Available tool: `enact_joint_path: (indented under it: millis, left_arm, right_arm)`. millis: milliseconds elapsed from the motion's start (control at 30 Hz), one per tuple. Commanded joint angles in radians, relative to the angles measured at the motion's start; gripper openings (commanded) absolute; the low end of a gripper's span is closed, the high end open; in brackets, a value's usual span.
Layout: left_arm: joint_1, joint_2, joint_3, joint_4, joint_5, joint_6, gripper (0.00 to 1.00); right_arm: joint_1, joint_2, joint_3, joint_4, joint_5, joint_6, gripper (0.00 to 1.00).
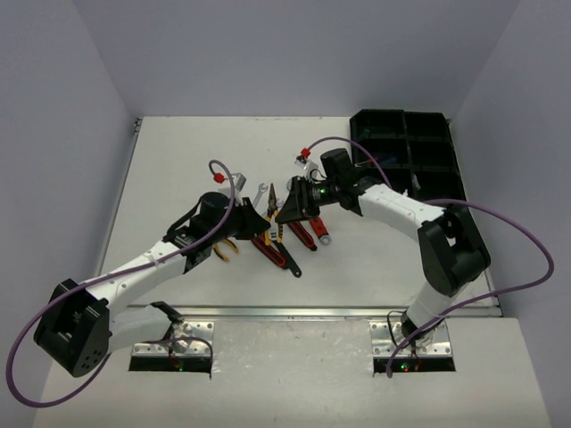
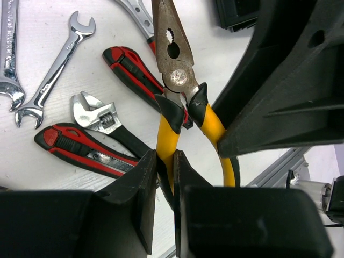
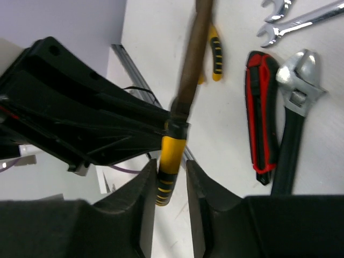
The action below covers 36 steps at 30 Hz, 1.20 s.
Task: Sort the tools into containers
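A handover looks to be under way. The left tool (image 2: 165,161) is closed on one handle of the yellow-handled long-nose steel pliers (image 2: 180,80), which it holds above the pile of red-and-black utility knives (image 2: 80,148) and silver spanners (image 2: 56,70) at the middle of the white surface (image 1: 178,160).

The right tool (image 3: 171,172) brackets the other handle; whether it is clamped I cannot tell. The black six-compartment plastic tray (image 1: 360,125) sits well apart, at the far right.

Next, I judge, the right tool needs a firm grip before the left lets go. No brand or writing is legible.
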Motion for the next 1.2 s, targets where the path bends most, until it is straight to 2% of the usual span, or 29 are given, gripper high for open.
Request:
enact_joint_path:
  millis: [0,267,467,767,867,933,1000,1033,1100,1133,1167]
  left_arm:
    - [-0.021,-0.005,0.047,0.088,-0.023,0.003,0.00]
    - [-0.040,-0.007,0.058,0.067,-0.086,0.001,0.00]
    - [-0.043,-0.030,0.057,0.048,-0.132,0.002,0.00]
    - [-0.044,-0.054,0.050,0.045,-0.127,0.003,0.00]
    - [-0.044,-0.055,0.053,0.044,-0.122,0.006,0.00]
    - [-0.044,-0.055,0.052,0.044,-0.119,0.006,0.00]
    - [-0.044,-0.057,0.052,0.040,-0.115,0.007,0.00]
    - [-0.043,-0.059,0.056,0.036,-0.116,0.008,0.11]
    - [-0.044,-0.071,0.064,0.016,-0.123,0.014,0.43]
    - [-0.044,-0.078,0.068,0.006,-0.134,0.015,0.60]
    - [-0.044,-0.087,0.074,-0.008,-0.148,0.016,0.82]
  right_arm:
    - [0.029,-0.023,0.011,0.062,-0.003,0.028,0.26]
    - [0.046,0.007,0.002,0.155,-0.039,0.105,0.24]
    - [0.072,0.029,0.023,0.108,0.001,0.082,0.26]
    - [0.083,0.039,0.037,0.058,0.046,0.054,0.33]
    - [0.083,0.038,0.034,0.065,0.053,0.050,0.22]
    - [0.083,0.033,0.034,0.072,0.056,0.051,0.02]
    - [0.083,0.032,0.036,0.074,0.061,0.051,0.00]
    - [0.083,0.027,0.032,0.074,0.066,0.050,0.00]
    - [0.081,0.012,0.023,0.071,0.096,0.046,0.00]
    - [0.079,-0.005,0.014,0.072,0.109,0.045,0.00]
    - [0.075,-0.017,0.000,0.074,0.121,0.045,0.00]
